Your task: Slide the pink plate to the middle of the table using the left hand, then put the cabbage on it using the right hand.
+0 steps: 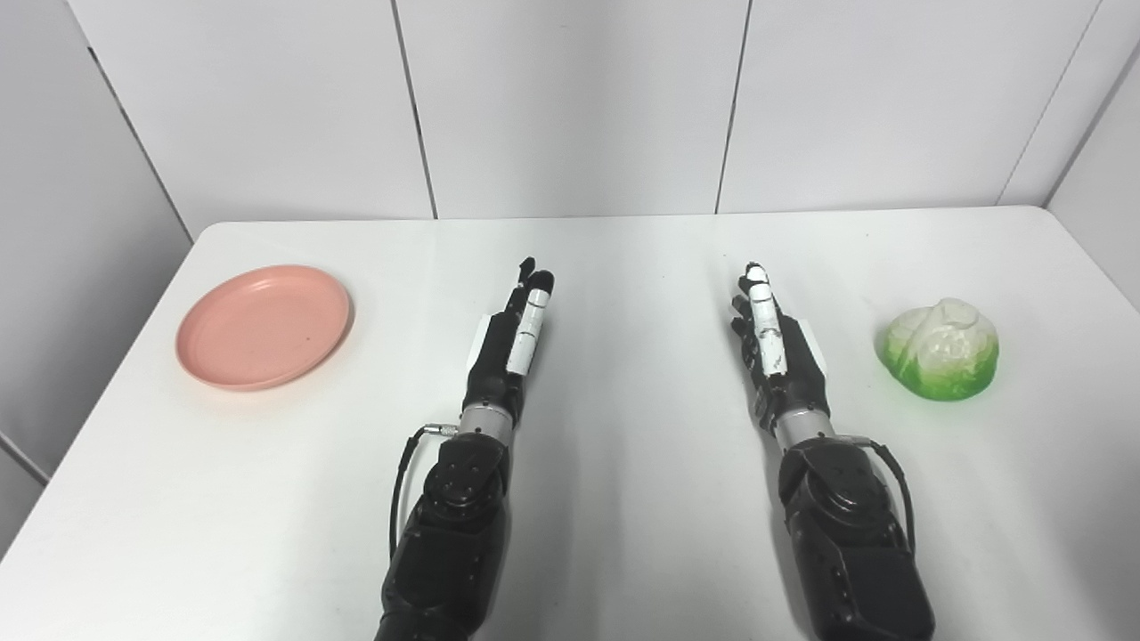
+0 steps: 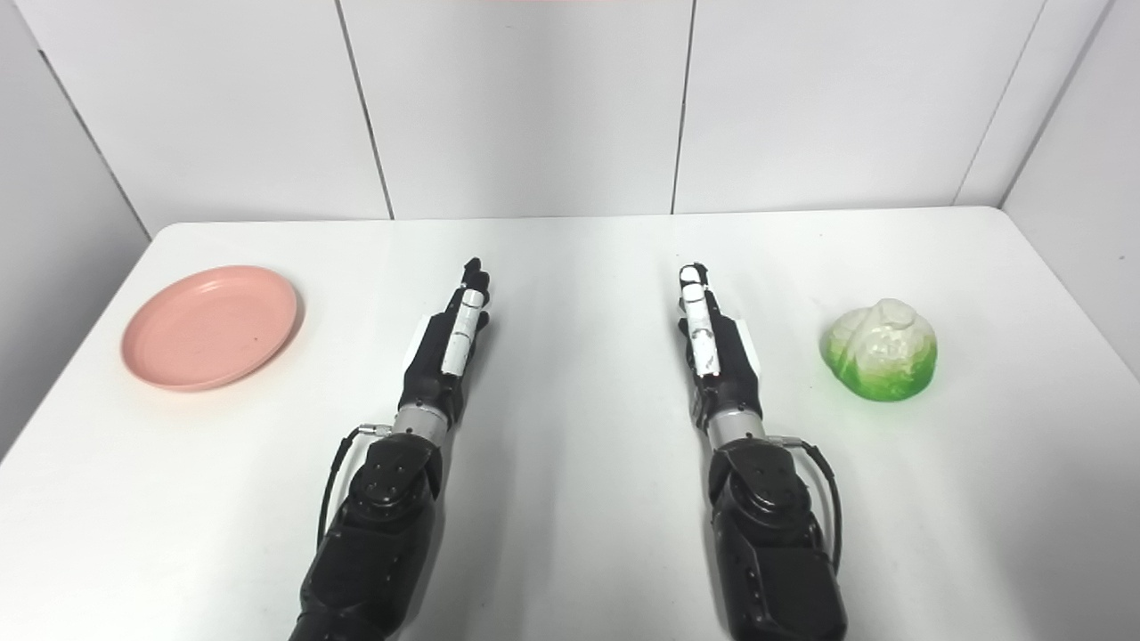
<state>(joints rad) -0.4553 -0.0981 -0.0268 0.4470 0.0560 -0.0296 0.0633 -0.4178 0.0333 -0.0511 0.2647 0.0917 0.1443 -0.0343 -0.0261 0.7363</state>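
Nearest my cameras, two black robot forearms come in from the bottom edge, one on each side of centre, running roughly parallel up the white table (image 1: pixel 623 552).

Count on the table: one plate, one cabbage, two hands. I log nothing else on the surface.

Left hand (image 1: pixel 509 343): black with white finger covers, turned edge-on to me, fingers stretched straight out and pointing toward the far wall. I read the fingers as extended and lying close side by side, holding nothing. From the head views I cannot tell whether its lower edge rests on the tabletop or hovers just above it.

Right hand (image 1: pixel 775 347): a mirror of the first, also edge-on, fingers extended forward, gripping nothing. Same doubt about contact with the table.

Round pink plastic plate (image 1: pixel 263 326): sits flat near the left edge of the table, well apart from the left hand and out to its left. It is bare, with a raised rim.

Green-and-white toy cabbage (image 1: pixel 940 349): sits on the table near the right side, out to the right of the right hand, near it but with a clear gap. It rests on its green base with the pale leaves up.

Both hands lie between plate and cabbage. White panelled walls close off the back and sides.
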